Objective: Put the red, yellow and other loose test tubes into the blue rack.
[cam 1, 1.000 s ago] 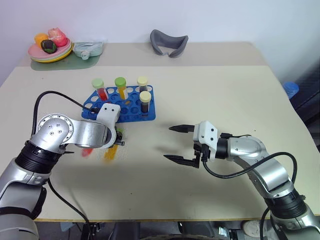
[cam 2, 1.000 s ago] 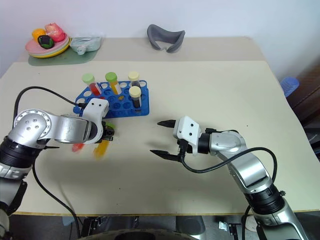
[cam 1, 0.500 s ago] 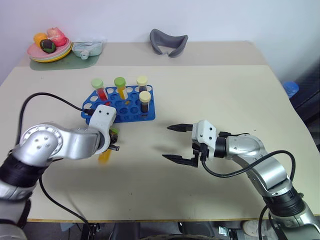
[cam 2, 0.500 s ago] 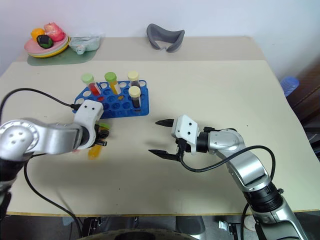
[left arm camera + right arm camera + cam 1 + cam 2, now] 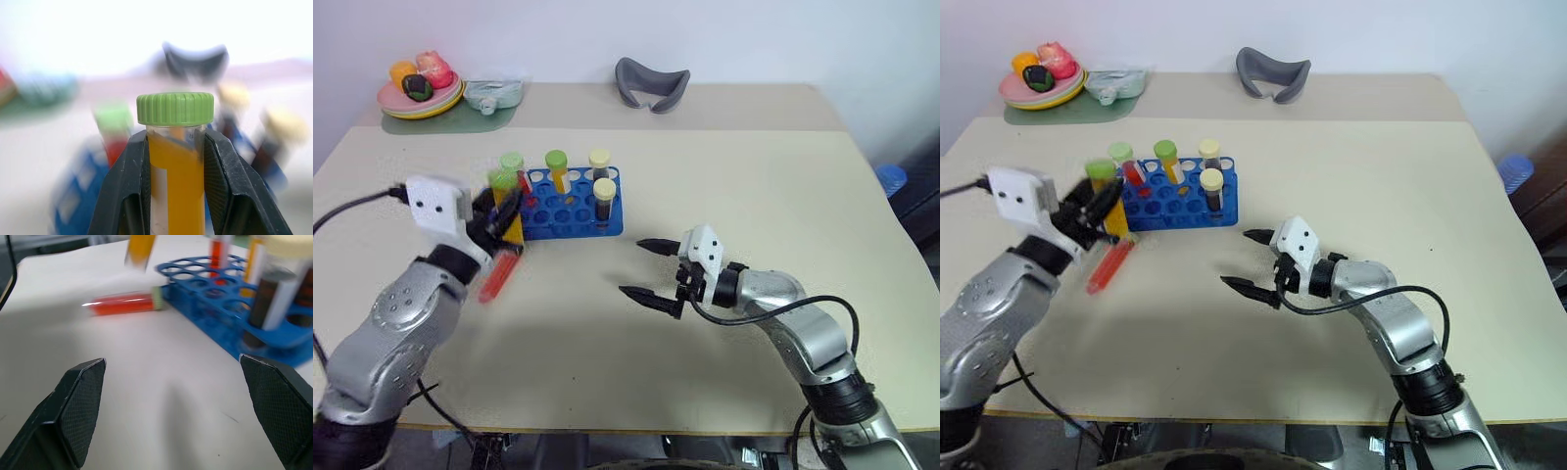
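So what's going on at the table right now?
The left gripper is shut on a yellow tube with a green cap, holding it upright in the air beside the blue rack. Four tubes already stand in the rack. A red tube lies loose on the table next to the rack. The right gripper hangs open over the table, holding nothing.

You've got a grey curved tray at the table's far edge, plate of toy food far left corner, blue thing beyond right edge
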